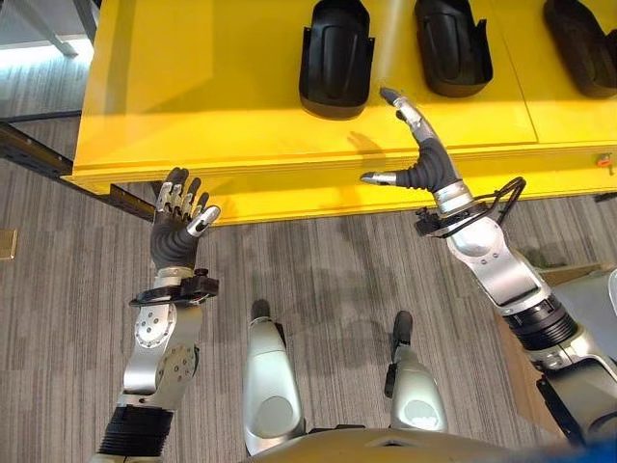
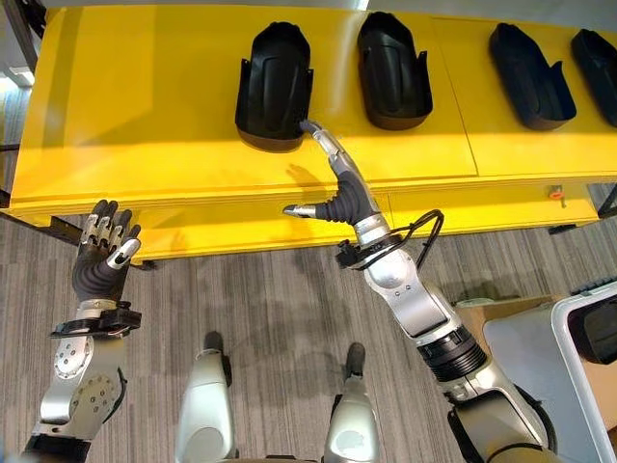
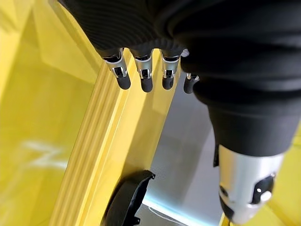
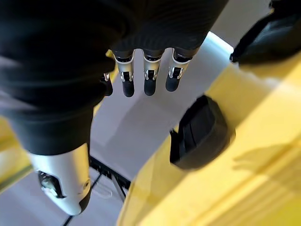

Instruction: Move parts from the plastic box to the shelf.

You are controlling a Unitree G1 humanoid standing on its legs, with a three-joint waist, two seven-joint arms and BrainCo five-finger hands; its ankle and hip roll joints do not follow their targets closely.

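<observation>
Several black moulded parts lie in a row on the yellow shelf (image 1: 193,96); the leftmost part (image 1: 335,58) is nearest my hands, with another part (image 1: 453,43) beside it. My right hand (image 1: 424,159) reaches over the shelf's front edge, open, its fingers straight and held well above the shelf and its parts, thumb spread wide. My left hand (image 1: 175,236) is raised in front of the shelf's lower front edge, open and holding nothing. The plastic box (image 2: 564,352) stands on the floor at the lower right, with a dark part (image 2: 600,328) inside.
The shelf's left half is bare yellow surface. A cardboard piece (image 2: 482,313) lies on the floor beside the box. Grey striped carpet (image 1: 308,270) runs in front of the shelf. A dark metal rail (image 1: 39,154) passes under the shelf's left end.
</observation>
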